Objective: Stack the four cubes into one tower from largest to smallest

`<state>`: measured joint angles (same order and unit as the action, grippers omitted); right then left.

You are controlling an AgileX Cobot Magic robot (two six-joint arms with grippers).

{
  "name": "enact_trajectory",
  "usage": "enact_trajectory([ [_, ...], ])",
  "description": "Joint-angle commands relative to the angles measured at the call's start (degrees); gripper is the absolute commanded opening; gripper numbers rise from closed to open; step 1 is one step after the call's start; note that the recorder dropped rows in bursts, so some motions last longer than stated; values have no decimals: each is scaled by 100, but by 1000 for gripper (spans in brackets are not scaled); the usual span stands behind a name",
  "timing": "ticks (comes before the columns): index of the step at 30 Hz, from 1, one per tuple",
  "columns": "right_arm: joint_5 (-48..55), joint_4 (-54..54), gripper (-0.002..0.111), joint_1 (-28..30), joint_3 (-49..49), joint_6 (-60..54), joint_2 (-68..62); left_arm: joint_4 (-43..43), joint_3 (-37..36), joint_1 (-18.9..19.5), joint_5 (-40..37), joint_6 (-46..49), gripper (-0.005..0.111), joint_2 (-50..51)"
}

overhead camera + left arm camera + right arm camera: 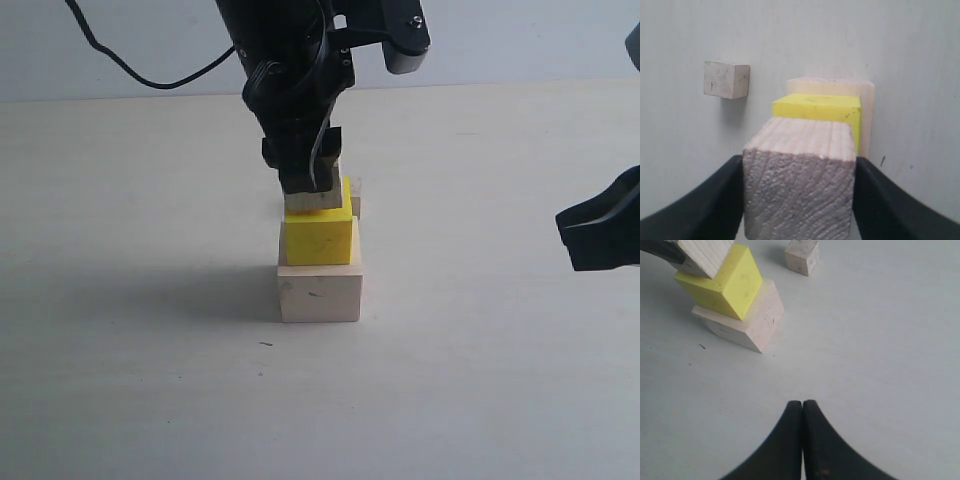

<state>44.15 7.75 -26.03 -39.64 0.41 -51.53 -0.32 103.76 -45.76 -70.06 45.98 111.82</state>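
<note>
The left gripper point(310, 187) pinches the smaller bare wood cube point(799, 175) between its two fingers, one on each side face. The right gripper point(803, 412) has its fingers pressed together on nothing and hangs well apart from the stack, to the right in the exterior view.

The held cube sits directly over the yellow cube point(320, 240), which rests on the large pale wood cube point(320, 293) on the table point(120, 350). We cannot tell whether the held cube touches the yellow top or hovers just above it. We judge it slightly off centre, toward the left in the exterior view. A cube has no long axis, so what counts is keeping its faces square to the yellow cube's.

The smallest cube point(726, 79) lies alone on the table near the stack. We judge the left arm the nearer one for it. No container is in view.
</note>
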Motion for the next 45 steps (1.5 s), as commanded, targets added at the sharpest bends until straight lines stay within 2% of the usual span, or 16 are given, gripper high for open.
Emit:
enact_trajectory([
  [1,-2,1,0,3,19,-41,20,-26,-17,-2,10,30,0,-13],
  [26,-2,1,0,3,19,-41,20,32,-17,-2,10,30,0,-13],
  [28,-2,1,0,3,19,-41,20,-1,-17,-2,10,30,5,-13],
  [33,-2,1,0,3,19,-41,20,-23,-17,-2,10,-13,29,-13],
  [35,-2,1,0,3,19,-41,20,-34,-17,-2,10,-24,35,-13],
  [45,-2,1,0,3,19,-41,20,-43,-17,-2,10,-24,55,-13],
])
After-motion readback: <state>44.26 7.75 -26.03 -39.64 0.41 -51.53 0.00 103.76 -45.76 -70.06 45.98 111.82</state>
